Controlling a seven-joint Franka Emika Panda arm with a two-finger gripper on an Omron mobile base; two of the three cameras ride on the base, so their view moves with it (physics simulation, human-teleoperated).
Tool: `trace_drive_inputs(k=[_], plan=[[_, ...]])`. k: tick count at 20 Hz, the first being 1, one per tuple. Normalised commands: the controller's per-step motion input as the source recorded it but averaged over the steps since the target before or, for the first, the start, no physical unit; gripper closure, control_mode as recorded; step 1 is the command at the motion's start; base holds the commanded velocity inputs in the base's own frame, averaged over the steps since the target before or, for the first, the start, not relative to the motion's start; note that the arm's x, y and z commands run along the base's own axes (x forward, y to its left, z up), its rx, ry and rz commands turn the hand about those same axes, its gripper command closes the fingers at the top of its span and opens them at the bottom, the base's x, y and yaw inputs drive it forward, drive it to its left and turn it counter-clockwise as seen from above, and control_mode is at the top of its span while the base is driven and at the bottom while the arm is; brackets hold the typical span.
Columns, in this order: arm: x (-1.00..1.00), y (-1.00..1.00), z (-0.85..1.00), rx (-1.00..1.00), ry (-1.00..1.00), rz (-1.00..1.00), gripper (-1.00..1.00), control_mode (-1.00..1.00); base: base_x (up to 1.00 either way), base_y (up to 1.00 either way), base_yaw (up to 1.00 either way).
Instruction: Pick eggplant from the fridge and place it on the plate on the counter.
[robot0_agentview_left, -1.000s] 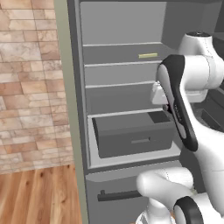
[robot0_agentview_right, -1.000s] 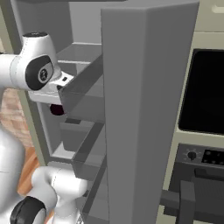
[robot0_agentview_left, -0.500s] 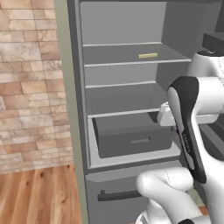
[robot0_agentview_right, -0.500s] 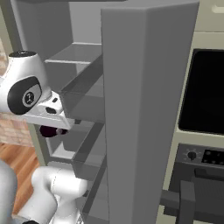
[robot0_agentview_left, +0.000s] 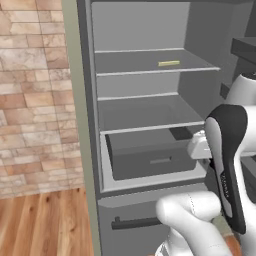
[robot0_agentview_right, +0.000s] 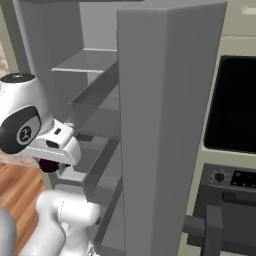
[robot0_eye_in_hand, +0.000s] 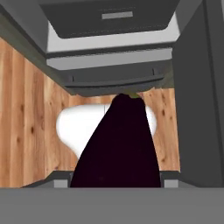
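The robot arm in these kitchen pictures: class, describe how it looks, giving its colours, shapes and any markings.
The arm is built of smooth, rounded glossy white shells. A long black panel with faint grey lettering runs down one link. In the right base view a round joint cap is dark grey with a small white emblem. The hand block behind the gripper is white and boxy with a small dark slot. No loose cables show.

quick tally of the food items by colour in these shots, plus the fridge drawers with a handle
dark purple food: 1, the eggplant held in the gripper
pale yellow food: 1, the stick-like item on the upper fridge shelf
grey drawers with a handle: 2, the inner drawer and the bottom drawer
total: 4
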Motion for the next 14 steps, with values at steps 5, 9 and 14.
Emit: trace_drive_inputs(k=[5,9,14], plan=[[0.00,0.00,0.00,0.00,0.00,0.00,1.00,1.00,-0.89,0.10,0.00],[0.00,0.00,0.00,0.00,0.00,0.00,1.00,1.00,-0.87,0.37,-0.07],[0.00,0.00,0.00,0.00,0.00,0.00,1.00,1.00,-0.64,0.49,-0.07]])
